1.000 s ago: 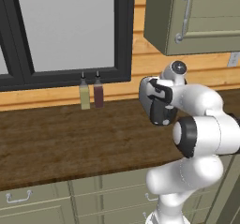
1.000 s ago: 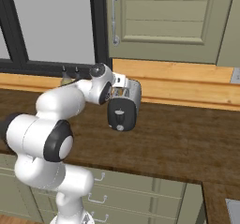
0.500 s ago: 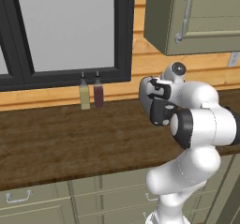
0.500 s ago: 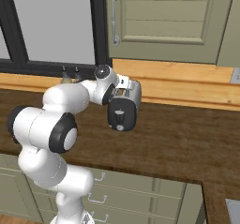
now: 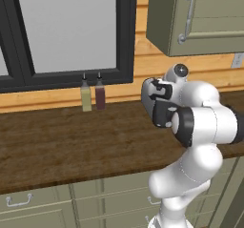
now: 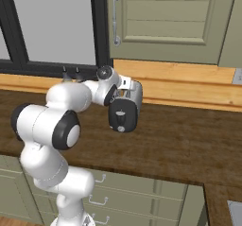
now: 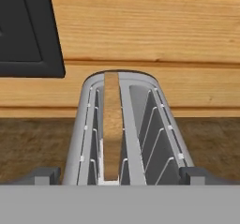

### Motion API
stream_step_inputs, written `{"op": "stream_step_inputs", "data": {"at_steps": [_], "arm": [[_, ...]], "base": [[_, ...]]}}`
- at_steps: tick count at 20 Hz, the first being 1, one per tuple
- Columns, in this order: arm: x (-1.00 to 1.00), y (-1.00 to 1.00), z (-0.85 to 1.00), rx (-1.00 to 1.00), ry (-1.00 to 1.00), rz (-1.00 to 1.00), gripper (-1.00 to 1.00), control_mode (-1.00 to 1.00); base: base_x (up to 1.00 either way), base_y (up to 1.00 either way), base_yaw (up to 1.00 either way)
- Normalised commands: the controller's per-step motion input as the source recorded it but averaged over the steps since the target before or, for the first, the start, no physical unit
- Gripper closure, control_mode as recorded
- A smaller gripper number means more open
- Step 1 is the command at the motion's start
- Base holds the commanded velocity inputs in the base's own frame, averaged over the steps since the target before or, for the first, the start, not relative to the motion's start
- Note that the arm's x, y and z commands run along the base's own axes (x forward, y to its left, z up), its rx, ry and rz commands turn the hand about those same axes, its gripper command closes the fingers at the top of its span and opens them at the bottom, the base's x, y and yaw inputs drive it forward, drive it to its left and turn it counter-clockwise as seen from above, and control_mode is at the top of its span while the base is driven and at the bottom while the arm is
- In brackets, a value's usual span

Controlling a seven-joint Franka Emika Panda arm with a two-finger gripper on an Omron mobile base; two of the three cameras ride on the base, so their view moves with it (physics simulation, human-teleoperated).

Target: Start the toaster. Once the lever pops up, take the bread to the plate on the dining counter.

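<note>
The silver-grey toaster [image 6: 126, 108] stands on the wooden counter by the back wall, its dark end panel and round knob [image 6: 121, 117] facing me. In the hand view I look down on the toaster [image 7: 140, 124] along its two slots. The bread [image 7: 112, 124], a thin tan slice, stands on edge in the left slot. My gripper [image 7: 121, 176] hovers just above the near end of the toaster, open wide, one dark fingertip [image 7: 44, 175] on each side and nothing between them. The plate and the dining counter are out of view.
Two small bottles [image 5: 92, 94] stand against the wall under the black-framed window [image 5: 66, 31], left of the arm. A green upper cabinet [image 5: 200, 17] hangs above the toaster. The dark wood counter [image 6: 189, 144] runs left and right, with drawers below.
The arm's elbow has swung a little towards the toaster. The hand stays over the toaster's top and the jaws remain wide apart.
</note>
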Motion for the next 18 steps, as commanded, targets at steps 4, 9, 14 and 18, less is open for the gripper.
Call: {"op": "stream_step_inputs", "data": {"at_steps": [4,9,14,18], "arm": [[0.17,0.00,-0.02,0.00,0.00,0.00,-1.00,-1.00],[0.13,0.00,-0.07,0.00,0.00,0.00,-1.00,-1.00],[0.12,0.00,-0.10,0.00,0.00,0.00,-1.00,-1.00],[0.04,0.00,-0.08,0.00,0.00,0.00,-1.00,-1.00]], "base": [[0.00,0.00,0.00],[0.00,0.00,0.00],[0.00,0.00,0.00],[0.00,0.00,0.00]]}}
